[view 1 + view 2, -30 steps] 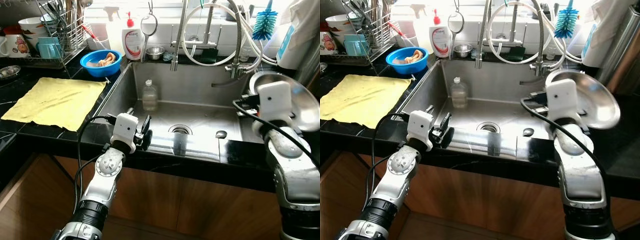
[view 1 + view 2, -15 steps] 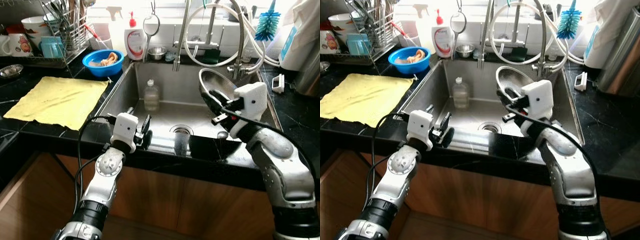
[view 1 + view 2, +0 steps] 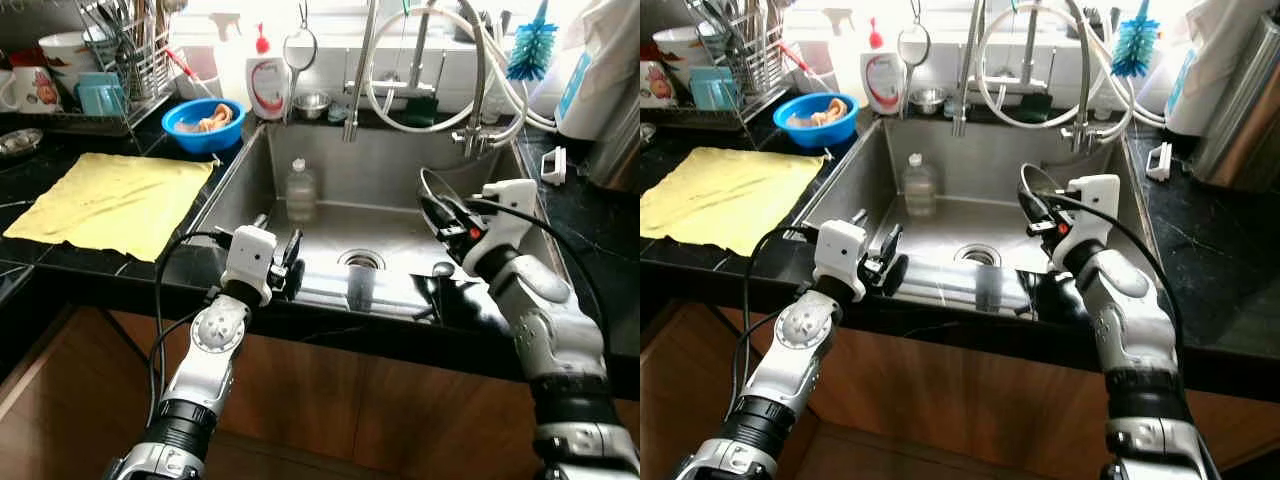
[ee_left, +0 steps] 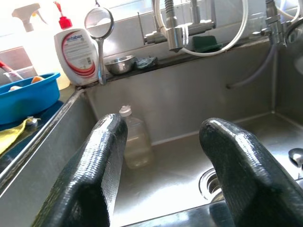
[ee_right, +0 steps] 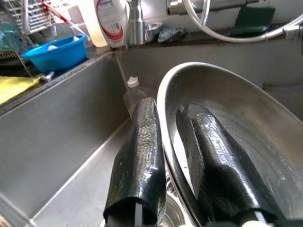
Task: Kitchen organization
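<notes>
A: Step? Right end effector (image 5: 163, 156) pinches the bowl (image 5: 236, 123) rim, held over the sink (image 3: 250, 175).
B: Left end effector (image 4: 163, 156) wide, idle at the front edge. Next, likely: lower, release.

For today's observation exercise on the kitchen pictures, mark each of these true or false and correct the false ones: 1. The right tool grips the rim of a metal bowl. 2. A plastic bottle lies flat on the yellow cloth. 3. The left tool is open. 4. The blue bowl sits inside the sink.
1. True: the right tool is clamped on the rim of the metal bowl, over the sink.
2. False: the plastic bottle stands upright in the sink; the yellow cloth lies on the counter.
3. True: the left tool holds nothing.
4. False: the blue bowl is on the counter, beside the sink.
</notes>
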You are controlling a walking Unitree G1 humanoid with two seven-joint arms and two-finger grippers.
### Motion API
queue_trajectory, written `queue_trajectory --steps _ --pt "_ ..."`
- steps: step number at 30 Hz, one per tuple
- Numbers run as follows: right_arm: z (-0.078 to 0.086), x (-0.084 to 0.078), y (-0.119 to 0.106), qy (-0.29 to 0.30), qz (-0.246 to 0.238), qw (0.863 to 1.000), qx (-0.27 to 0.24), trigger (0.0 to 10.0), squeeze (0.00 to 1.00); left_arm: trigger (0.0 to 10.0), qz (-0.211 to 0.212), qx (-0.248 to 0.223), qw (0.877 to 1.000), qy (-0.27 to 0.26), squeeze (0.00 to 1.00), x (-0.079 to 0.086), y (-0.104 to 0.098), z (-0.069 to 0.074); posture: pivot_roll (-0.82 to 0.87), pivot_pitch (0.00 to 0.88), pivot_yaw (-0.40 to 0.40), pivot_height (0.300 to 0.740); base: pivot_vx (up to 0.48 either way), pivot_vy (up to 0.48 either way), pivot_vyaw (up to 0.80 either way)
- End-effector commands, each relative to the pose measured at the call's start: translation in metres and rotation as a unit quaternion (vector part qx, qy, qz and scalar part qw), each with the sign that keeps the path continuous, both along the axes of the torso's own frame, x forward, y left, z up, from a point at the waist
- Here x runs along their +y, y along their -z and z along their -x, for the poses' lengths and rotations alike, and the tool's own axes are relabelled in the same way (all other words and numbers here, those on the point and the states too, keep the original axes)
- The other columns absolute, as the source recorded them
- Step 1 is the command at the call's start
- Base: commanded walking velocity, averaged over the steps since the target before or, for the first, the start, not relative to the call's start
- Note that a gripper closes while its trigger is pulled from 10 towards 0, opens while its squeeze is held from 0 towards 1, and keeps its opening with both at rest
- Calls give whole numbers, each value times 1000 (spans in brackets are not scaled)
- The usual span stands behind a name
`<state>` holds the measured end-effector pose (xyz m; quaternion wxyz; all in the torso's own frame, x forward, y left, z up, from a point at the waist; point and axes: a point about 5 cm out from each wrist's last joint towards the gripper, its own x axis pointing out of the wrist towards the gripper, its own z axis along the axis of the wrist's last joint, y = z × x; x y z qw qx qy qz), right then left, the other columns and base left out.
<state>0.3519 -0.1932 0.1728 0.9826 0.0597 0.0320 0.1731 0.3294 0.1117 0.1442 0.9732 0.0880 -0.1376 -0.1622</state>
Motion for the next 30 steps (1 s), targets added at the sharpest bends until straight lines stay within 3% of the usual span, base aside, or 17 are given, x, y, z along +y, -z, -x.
queue_trajectory --steps 1,10,19,30 --pt "-9 -1 -5 14 16 1000 -1 10000 0 10000 -3 0 1000 -3 0 2 -2 -3 -55 0 40 740 0 0 0" --pt "-28 -8 -2 50 36 998 26 10000 0 10000 -4 0 1000 -2 0 1 -2 -4 -52 0 39 740 0 0 0" --pt "-33 -1 3 28 66 997 36 10000 0 10000 -5 -1 1000 -3 0 1 -2 -4 -47 0 33 740 0 0 0" --pt "-34 -7 12 38 74 995 55 10000 0 10000 -3 -2 1000 -2 0 1 -2 -3 -45 0 28 740 0 0 0"
